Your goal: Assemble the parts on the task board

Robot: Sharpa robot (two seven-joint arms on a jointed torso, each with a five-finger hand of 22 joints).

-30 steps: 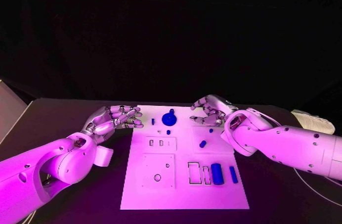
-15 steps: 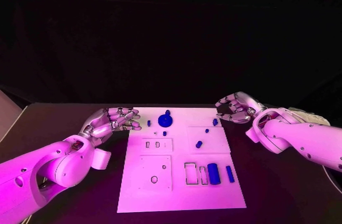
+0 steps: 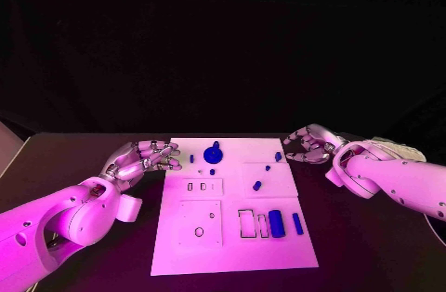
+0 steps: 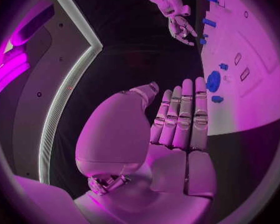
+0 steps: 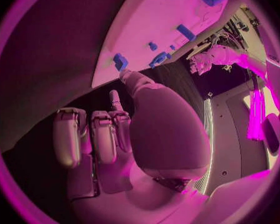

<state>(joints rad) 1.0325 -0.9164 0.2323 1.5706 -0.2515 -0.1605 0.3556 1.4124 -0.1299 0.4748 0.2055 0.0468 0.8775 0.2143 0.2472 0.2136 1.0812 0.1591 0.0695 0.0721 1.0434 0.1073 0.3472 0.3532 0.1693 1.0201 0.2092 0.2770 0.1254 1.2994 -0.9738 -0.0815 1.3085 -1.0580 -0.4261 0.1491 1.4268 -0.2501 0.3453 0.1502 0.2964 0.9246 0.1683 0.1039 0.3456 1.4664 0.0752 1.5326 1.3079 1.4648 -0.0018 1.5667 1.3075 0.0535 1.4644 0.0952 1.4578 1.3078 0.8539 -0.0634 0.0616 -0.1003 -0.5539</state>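
The right robot hand (image 3: 311,145) is just beside the task board's (image 3: 232,240) far right corner.

Your right hand (image 5: 124,134) hangs over the black table (image 5: 47,69), fingers apart and gripping nothing. One fingertip sits just beside a small blue part (image 5: 120,61) at the edge of the task board (image 5: 146,20). The left hand (image 5: 205,62) is visible beyond the board.

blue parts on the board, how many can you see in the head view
8: disc, peg, piece near the far right edge, three small mid-board, cylinder, bar. Others may be hidden.
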